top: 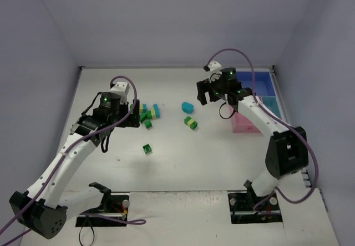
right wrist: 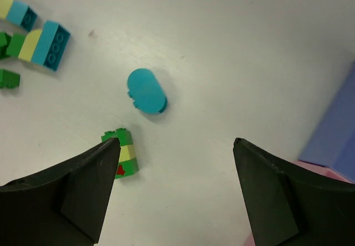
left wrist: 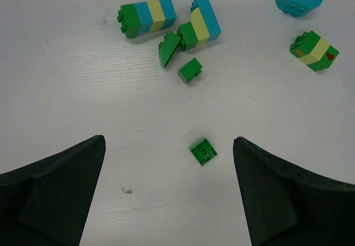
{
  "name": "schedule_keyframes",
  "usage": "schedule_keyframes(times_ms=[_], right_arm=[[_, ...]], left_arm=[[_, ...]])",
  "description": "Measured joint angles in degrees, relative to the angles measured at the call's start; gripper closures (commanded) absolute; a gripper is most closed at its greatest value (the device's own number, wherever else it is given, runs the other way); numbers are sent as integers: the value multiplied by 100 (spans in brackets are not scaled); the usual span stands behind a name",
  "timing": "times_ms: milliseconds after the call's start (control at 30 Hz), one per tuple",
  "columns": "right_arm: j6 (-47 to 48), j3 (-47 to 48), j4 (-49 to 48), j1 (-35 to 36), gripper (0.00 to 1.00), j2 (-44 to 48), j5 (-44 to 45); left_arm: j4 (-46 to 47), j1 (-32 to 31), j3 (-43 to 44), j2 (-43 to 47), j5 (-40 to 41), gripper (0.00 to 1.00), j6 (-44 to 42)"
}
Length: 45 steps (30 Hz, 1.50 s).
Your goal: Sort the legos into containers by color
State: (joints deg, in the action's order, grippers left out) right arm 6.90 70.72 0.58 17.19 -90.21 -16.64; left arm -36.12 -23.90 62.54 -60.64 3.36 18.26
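My left gripper [top: 135,114] is open and empty; in its wrist view [left wrist: 169,140] a single dark green brick [left wrist: 203,151] lies on the table just beyond the gap, nearer the right finger. The same brick shows in the top view [top: 147,149]. A cluster of multicolour stacks [top: 148,114] and small green bricks [left wrist: 189,70] lies further off. My right gripper [top: 206,93] is open and empty [right wrist: 176,141] above the table. A cyan rounded brick [right wrist: 146,91] and a green and yellow-green stack [right wrist: 123,154] lie to its left. The blue tray [top: 256,82], pink tray [top: 244,123] and light blue tray [top: 270,103] stand at the right.
Grey walls close the table at the back and both sides. The blue tray's wall [right wrist: 338,129] and a sliver of the pink tray [right wrist: 327,171] show at the right of the right wrist view. Both arm bases sit at the near edge.
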Motion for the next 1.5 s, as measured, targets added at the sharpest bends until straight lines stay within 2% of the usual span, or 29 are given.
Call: schedule_keyframes(times_ms=[267,433,533,567,600,667,833,967,1200,1333,1367,1400,1500], right_arm=[[308,850,55,638,19,-1858,-271],[398,1353,52,796,27,-2739,-271],[437,1558,48,809,48,-3091,-214],[444,1598,48,807,61,-3165,-173],[463,1714,22,802,96,-3248,-76],[501,1751,17,798,100,-3248,-52],[411,1707,-79,717,100,-3132,61],[219,1290,-380,391,100,-2033,337],[-186,-98,-157,-966,100,-262,951],[-428,-284,98,-1058,99,455,964],[-492,-286,122,-1023,82,599,931],[-584,-284,146,-997,72,728,859],[-699,-284,195,-925,56,922,662]], left_arm=[[-173,0,2,13,101,9,48],[-330,0,2,162,173,9,92],[-433,0,2,291,238,9,138],[-457,0,2,332,262,9,153],[-470,0,2,361,280,9,162],[-505,0,-4,413,319,9,195],[-496,0,-33,367,326,9,221],[-470,0,-33,229,319,9,221],[-402,0,11,4,313,9,214],[-396,0,199,-66,334,9,170],[-400,0,249,-66,352,9,166],[-407,0,308,-66,376,9,164],[-345,0,422,-57,413,9,175]])
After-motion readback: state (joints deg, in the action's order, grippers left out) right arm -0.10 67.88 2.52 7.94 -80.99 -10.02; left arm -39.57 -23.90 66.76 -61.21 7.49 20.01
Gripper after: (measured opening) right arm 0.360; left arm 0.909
